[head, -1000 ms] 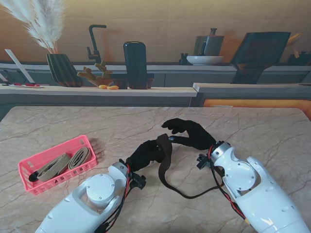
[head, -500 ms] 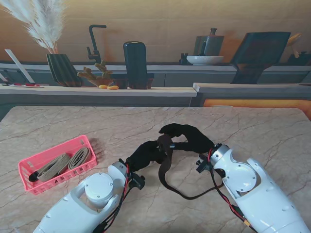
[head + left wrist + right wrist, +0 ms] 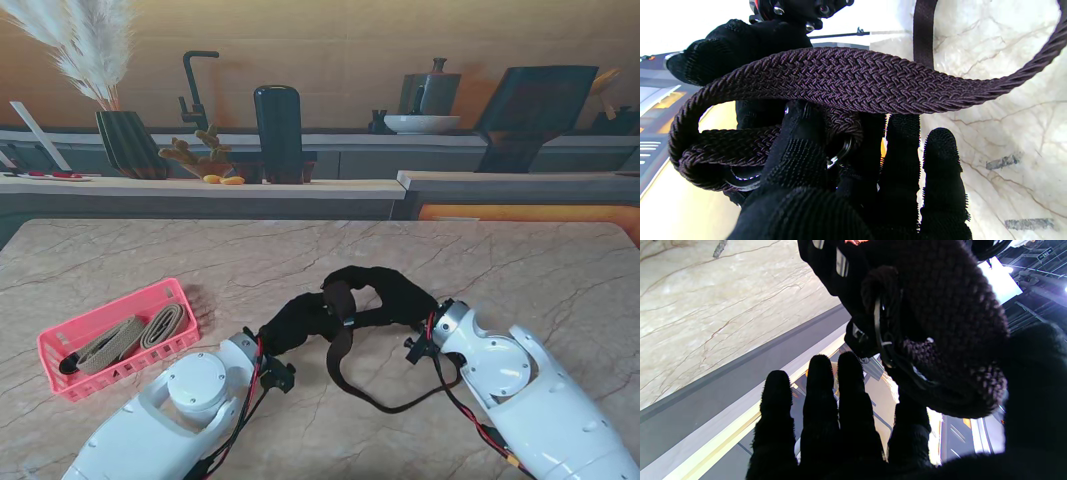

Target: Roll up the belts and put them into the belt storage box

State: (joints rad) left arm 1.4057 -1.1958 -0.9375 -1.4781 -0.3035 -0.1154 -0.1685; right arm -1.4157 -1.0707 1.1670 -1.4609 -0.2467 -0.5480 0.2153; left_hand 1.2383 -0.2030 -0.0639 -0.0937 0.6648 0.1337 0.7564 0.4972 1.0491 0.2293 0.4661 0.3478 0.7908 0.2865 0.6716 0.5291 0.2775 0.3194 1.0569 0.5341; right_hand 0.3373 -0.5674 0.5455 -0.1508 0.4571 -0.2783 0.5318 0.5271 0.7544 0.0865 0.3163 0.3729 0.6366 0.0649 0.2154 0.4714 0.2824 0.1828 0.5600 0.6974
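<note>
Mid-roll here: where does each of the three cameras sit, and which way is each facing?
Stand view: above the shoulders, looking down at the table; both arms, pink box.
Left wrist: along the left hand, at the brown belt.
Right wrist: along the right hand, at the belt's coil.
All three share the belt; both hands meet there.

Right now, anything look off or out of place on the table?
Nothing damaged or spilled. The dark braided belt is only started: the left hand grips its buckle end, the right hand is open around it, while the rest trails loose across the marble table. The pink box already holds two tan belts.
</note>
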